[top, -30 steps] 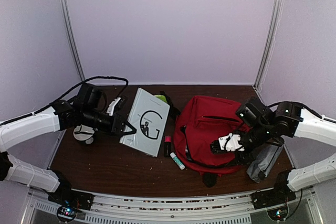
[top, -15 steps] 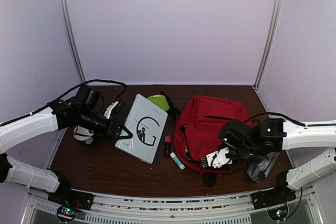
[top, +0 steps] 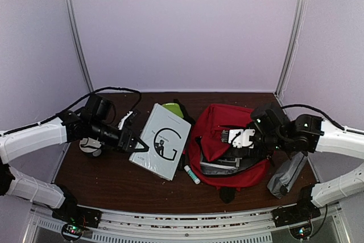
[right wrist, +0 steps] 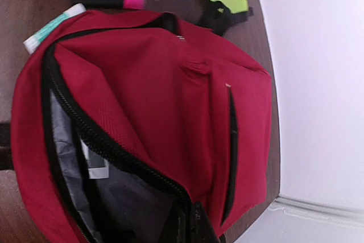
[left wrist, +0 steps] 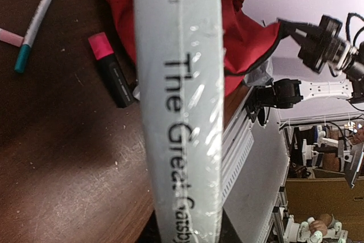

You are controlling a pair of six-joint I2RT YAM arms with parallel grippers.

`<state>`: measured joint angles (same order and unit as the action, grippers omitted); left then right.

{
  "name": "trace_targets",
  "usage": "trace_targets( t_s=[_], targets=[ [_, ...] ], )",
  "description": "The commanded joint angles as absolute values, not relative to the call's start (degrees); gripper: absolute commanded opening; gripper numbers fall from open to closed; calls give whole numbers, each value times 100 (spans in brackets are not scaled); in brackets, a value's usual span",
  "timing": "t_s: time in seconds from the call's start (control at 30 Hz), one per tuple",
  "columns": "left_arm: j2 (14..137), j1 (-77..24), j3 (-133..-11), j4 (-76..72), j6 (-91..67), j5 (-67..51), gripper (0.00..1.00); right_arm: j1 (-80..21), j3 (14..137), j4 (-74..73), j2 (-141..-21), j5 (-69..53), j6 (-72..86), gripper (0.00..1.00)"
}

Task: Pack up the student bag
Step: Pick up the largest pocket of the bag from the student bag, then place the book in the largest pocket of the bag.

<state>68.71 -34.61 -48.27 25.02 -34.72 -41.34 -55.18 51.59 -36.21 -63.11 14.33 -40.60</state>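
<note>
Left wrist view. The spine of a grey book [left wrist: 181, 112], glossy with clear wrap and lettered "The Great Gatsby", ran up the middle of the frame, clamped at the bottom edge by the left gripper [left wrist: 187, 234]. On the brown table [left wrist: 68, 163] to its left lay a pink-capped black highlighter [left wrist: 111, 71] and a teal-tipped white marker [left wrist: 34, 28]. Behind the spine rose the red student bag [left wrist: 247, 32], its black-edged rim pinched by the right gripper [left wrist: 290, 29].
</note>
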Motion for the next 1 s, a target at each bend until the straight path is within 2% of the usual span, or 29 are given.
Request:
trace_targets(
  t_s=[0.0,0.2,0.43,0.67,0.83,0.9,0.97],
  targets=[
    [7117,-3716,-4743,889,-3624,-5277,0,-4755,5846,-3311,-6425,1413,-3652,0],
    [7597,-4161,-4703,652,-3494,-6035,0,-4004,6527,-3167,-6451,1288,-2862,0],
    [8160,-4943,-4713,-799,-4179,-6506,0,-3923,6669,-3431,-6084,585,-2701,0],
    [9262,-5000,-4387,-4367,-6461,-6540,0,-3918,6797,-3939,-5774,-206,-2867,0],
    [10658,-5010,-4809,-7738,-8894,-6437,0,-3894,6851,-4216,-5621,-832,-2968,0],
    [11231,-5010,-5102,-8649,-9663,-6341,0,-3895,6855,-4276,-5616,-919,-2935,0],
    [11560,-5010,-5296,-8771,-9833,-6252,0,-3886,6866,-4336,-5596,-1032,-2977,0]
  ],
)
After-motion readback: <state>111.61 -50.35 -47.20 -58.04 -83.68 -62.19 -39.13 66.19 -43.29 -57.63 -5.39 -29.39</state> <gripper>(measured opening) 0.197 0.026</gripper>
